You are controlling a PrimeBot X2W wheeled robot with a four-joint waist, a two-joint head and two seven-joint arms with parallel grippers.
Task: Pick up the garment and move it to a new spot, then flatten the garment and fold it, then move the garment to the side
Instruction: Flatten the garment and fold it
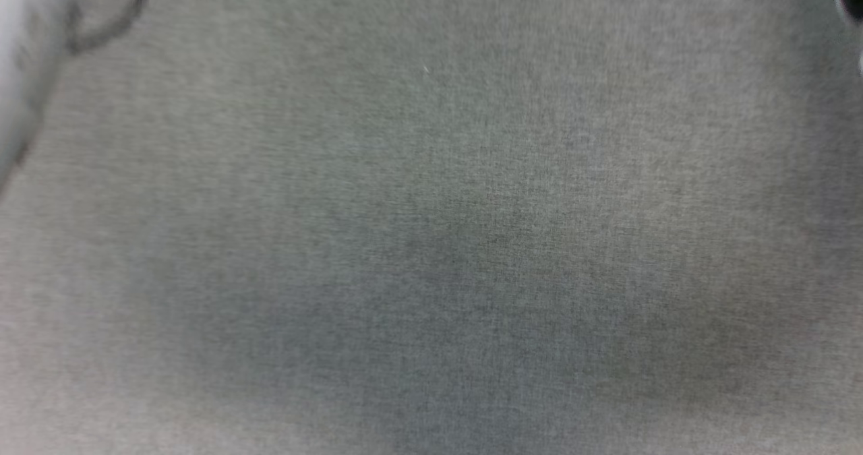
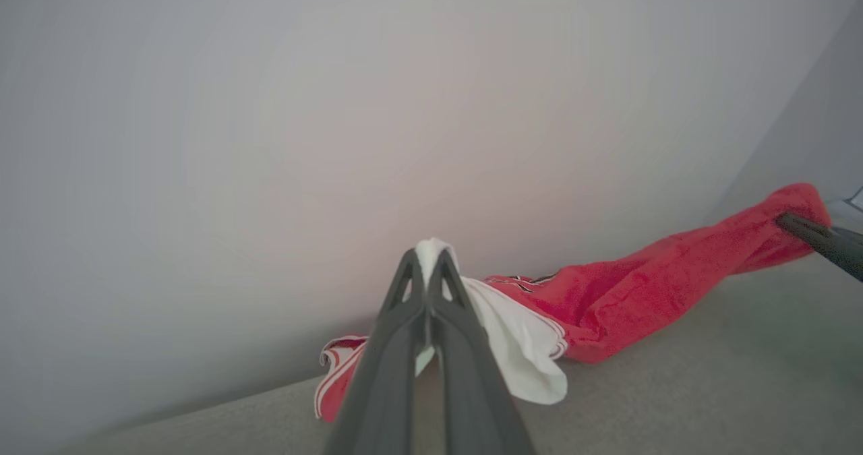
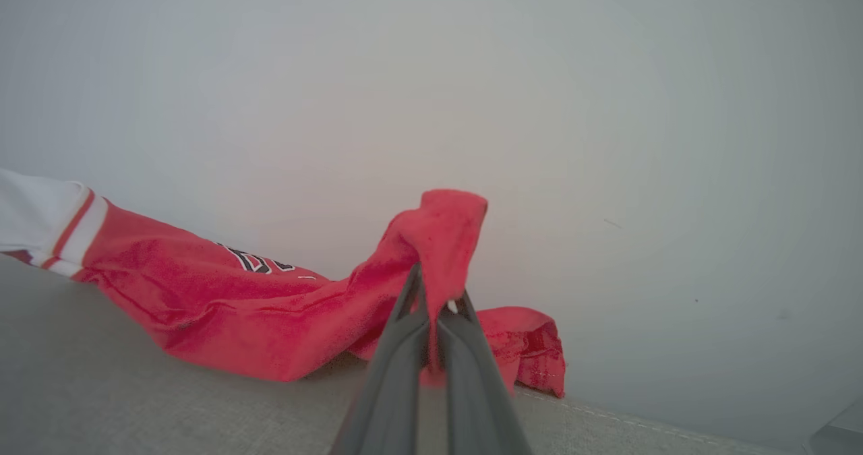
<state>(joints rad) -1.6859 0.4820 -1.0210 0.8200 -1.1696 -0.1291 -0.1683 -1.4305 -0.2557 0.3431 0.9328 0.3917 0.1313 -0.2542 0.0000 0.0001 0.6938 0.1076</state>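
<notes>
left jaws: together, clamped on the white short sleeve (image 2: 519, 334) of the bright red T-shirt with striped trim and chest lettering (image 2: 627, 286)
right jaws: together, pinching a bunched red fold (image 3: 445, 226) near the shirt's far end
long axis: runs straight from one pair of jaws to the other, so the shirt is strung between them like a rope
where it lies: its middle sags onto the grey woven fabric surface (image 3: 101, 374), close to a pale wall (image 2: 337, 104)
nearer arm: neither, since each holds one end
judged step: carrying or stretching out — the ends would need to rise evenly to clear the sag
</notes>
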